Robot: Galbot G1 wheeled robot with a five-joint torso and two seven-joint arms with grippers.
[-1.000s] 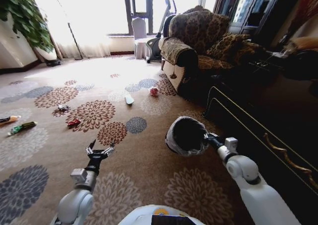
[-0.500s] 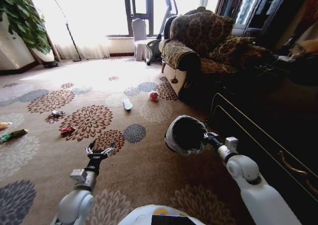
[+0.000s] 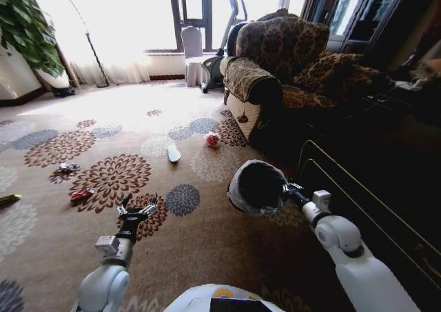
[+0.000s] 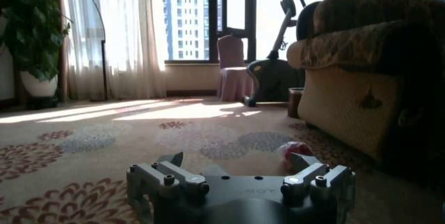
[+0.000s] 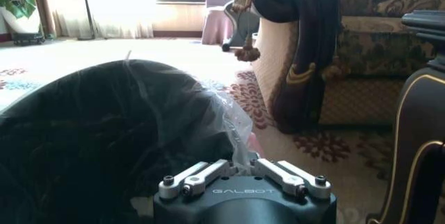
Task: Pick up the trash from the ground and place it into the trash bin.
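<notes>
Now right end effector (image 3: 284,187) grips trash bin (image 3: 256,186) (left (image 3: 137,209) spread).

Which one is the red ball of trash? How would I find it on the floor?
Find the big brown patterned sofa by the window. On the flowered carpet just in front of its near arm lies the red wrapper ball. It is round and crumpled, while the white scrap beside it is long and flat, and the other litter lies far off on the other side.
</notes>
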